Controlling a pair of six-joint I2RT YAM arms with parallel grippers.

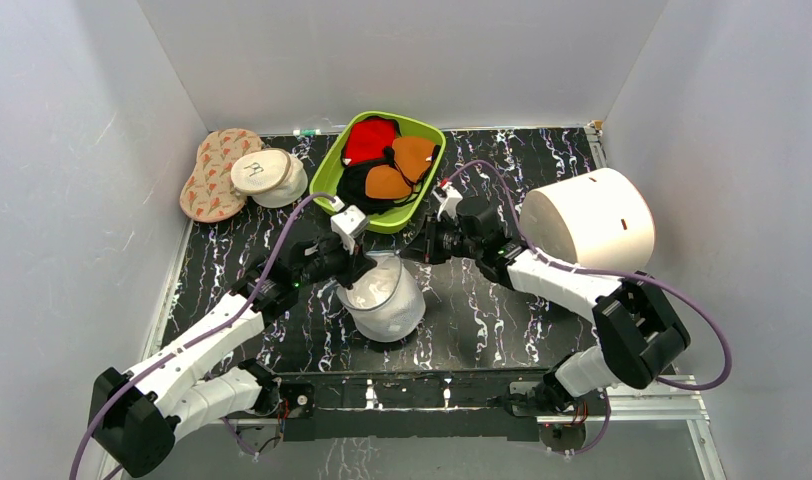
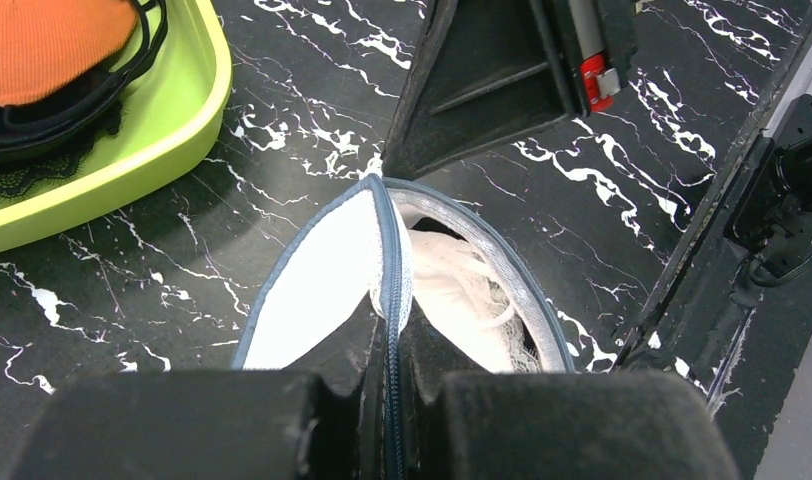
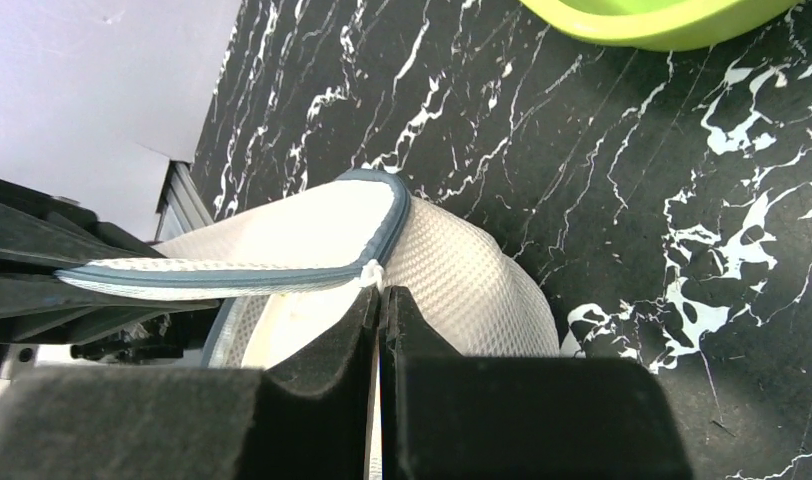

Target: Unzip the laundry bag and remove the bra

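While left gripper (image 2: pixel 389 345) and right gripper (image 3: pixel 380 305) pinch laundry bag (image 1: pixel 387 305) rim | left wrist view shows bra (image 2: pixel 462 290) inside

Your top cam looks down from behind over the whole surface (image 1: pixel 482 312). 2 wrist cams sit v. close; all 3 share the laundry bag (image 2: pixel 312 290).

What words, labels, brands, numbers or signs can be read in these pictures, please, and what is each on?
No text here can be read.
Black mark on the cream round cap: too small to read.
Red tag on the right arm: blurred, no writing legible.
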